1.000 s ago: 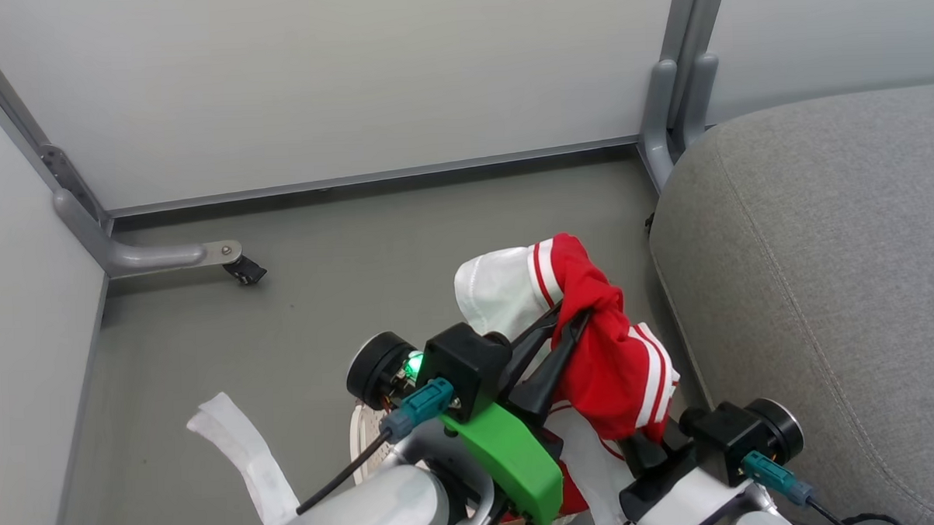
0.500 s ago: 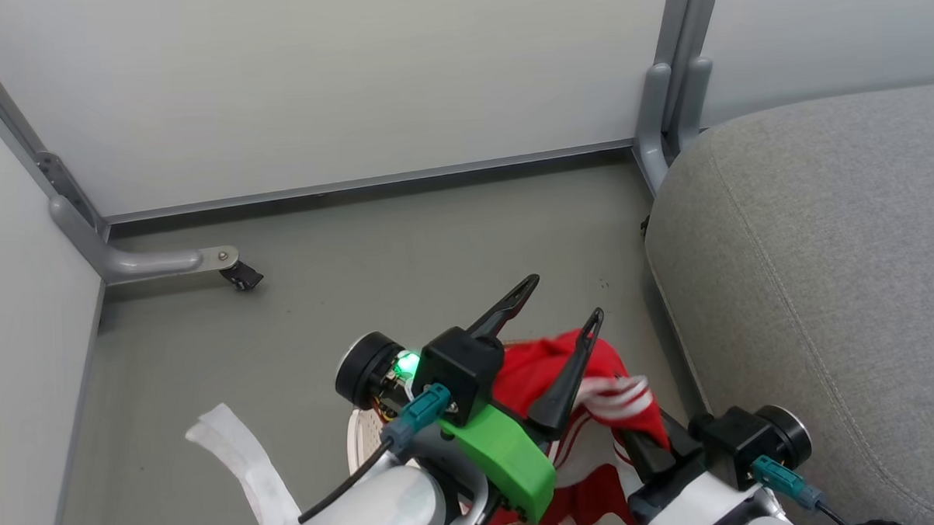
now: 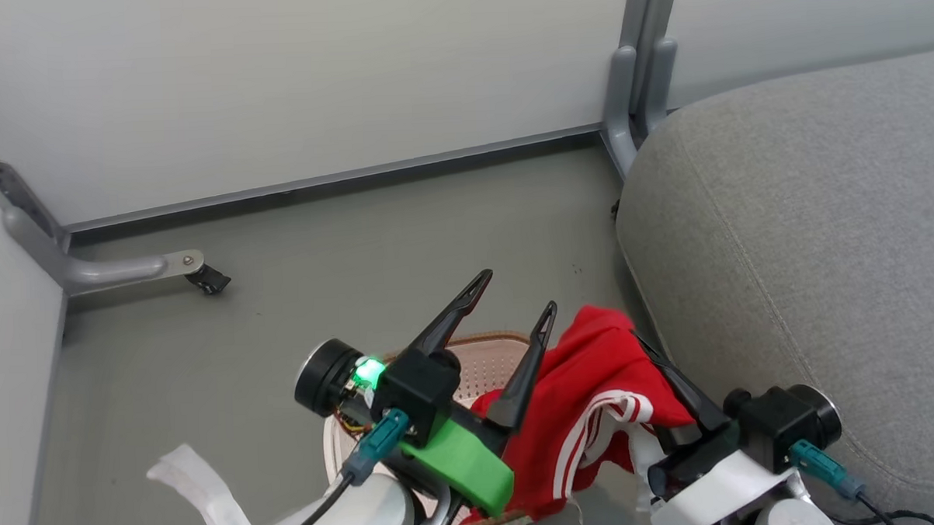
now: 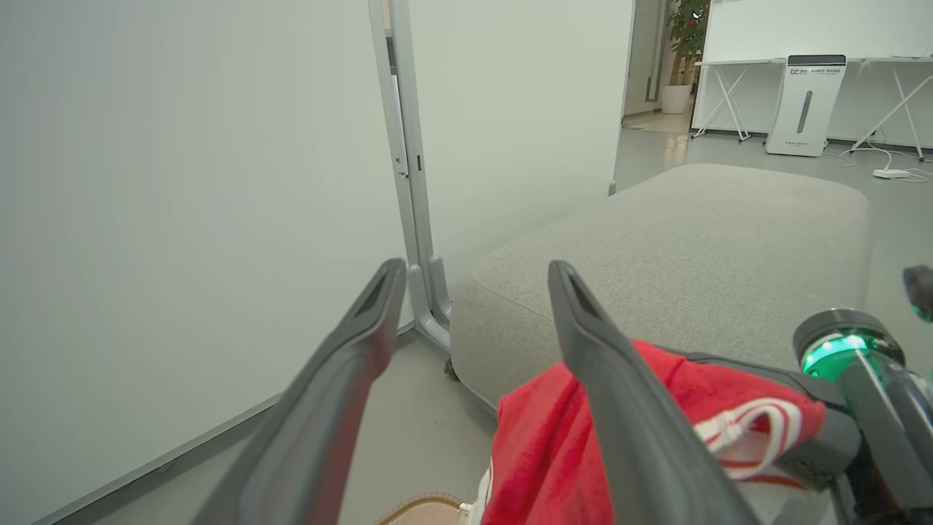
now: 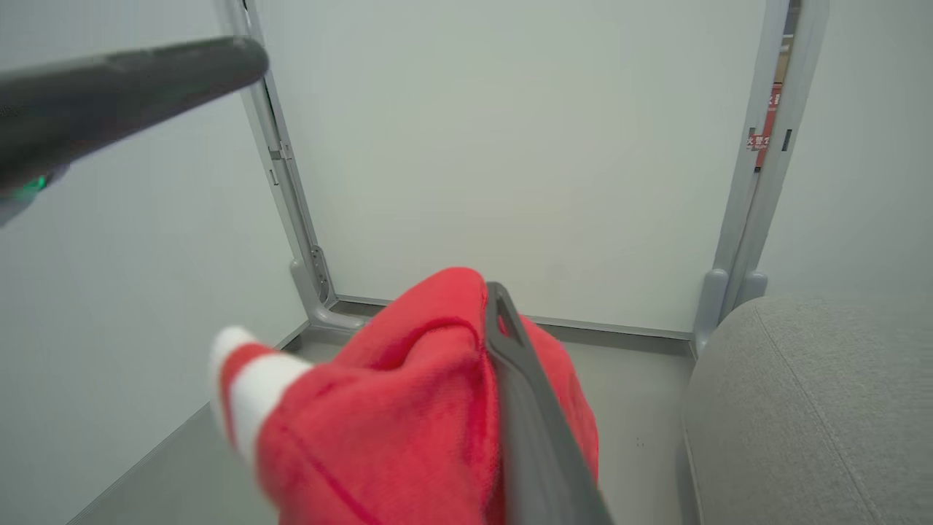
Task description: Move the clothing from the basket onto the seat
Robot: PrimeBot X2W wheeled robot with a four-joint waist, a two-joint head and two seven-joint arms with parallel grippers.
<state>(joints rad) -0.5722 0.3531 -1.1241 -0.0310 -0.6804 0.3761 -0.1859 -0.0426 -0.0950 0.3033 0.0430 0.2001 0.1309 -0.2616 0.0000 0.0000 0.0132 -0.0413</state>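
The clothing (image 3: 596, 413) hangs bunched from the right claw (image 3: 635, 340), which is clenched on it. It is over the basket (image 3: 482, 355) and just beside the seat (image 3: 808, 243). The left claw (image 3: 518, 292) is released and empty, fingers spread, just left of the cloth.

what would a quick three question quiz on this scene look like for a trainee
1. True or false: the left pincer is shut on the clothing.
2. Pick one: seen from the robot's head, the seat lies A) to the right of the basket, B) to its left, C) underneath it.
3. In a few words: what holds the clothing up off the floor?

Key
1. False: it is open and empty.
2. A.
3. The right pincer, shut on the red fabric.
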